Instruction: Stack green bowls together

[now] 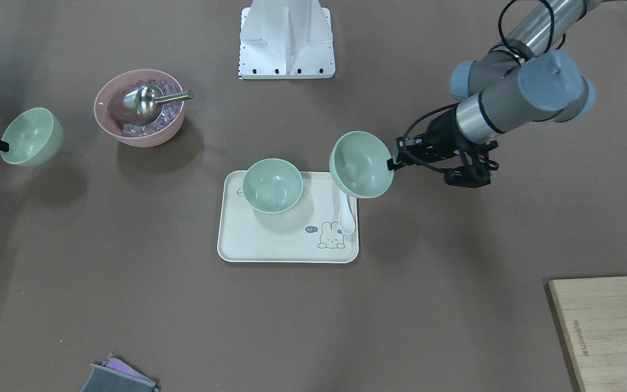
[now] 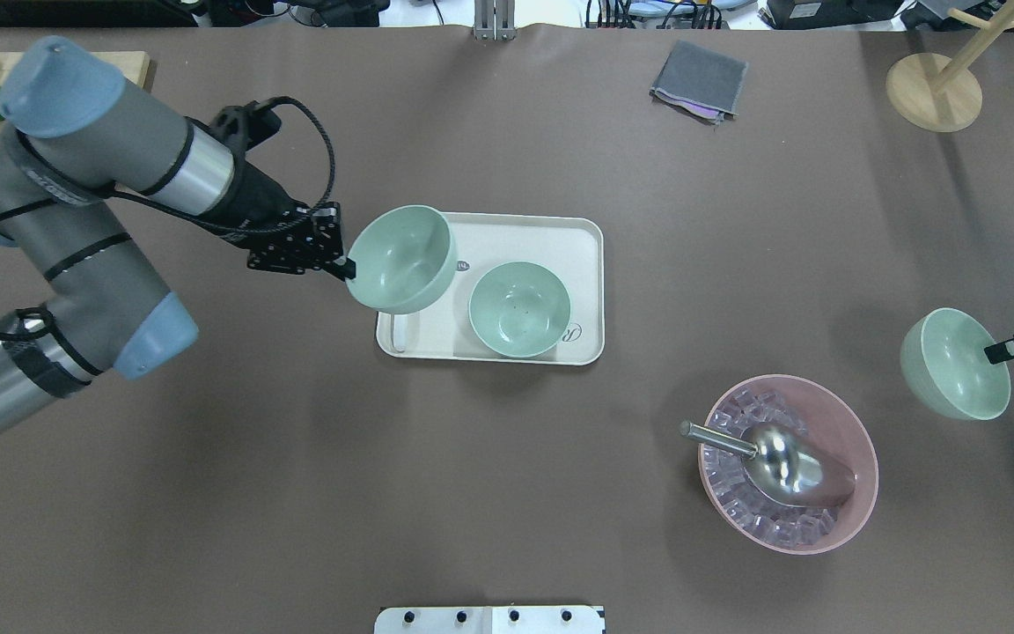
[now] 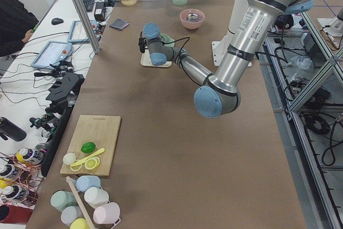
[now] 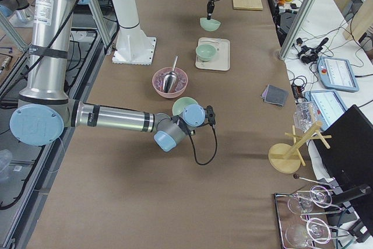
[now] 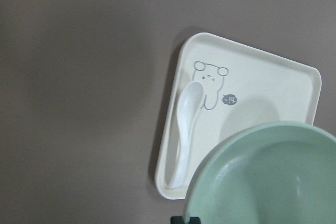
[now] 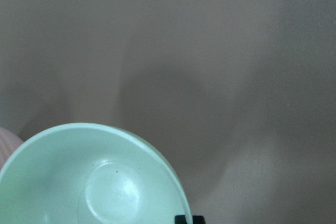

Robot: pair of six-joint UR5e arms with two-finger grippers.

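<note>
Three pale green bowls show. One green bowl (image 2: 519,309) (image 1: 272,185) stands on the white tray (image 2: 560,238). My left gripper (image 2: 347,264) (image 1: 391,163) is shut on the rim of a second green bowl (image 2: 403,258) (image 1: 361,164) (image 5: 268,177) and holds it in the air over the tray's left edge. My right gripper (image 2: 993,354) (image 1: 2,146) is shut on the rim of a third green bowl (image 2: 956,363) (image 1: 31,136) (image 6: 89,179), lifted above the table at the far right.
A pink bowl (image 2: 855,458) with ice cubes and a metal scoop (image 2: 771,458) stands near the right bowl. A white spoon (image 5: 185,129) lies on the tray. A grey cloth (image 2: 699,80), a wooden stand (image 2: 932,91) and a cutting board (image 1: 607,332) lie at the table's edges.
</note>
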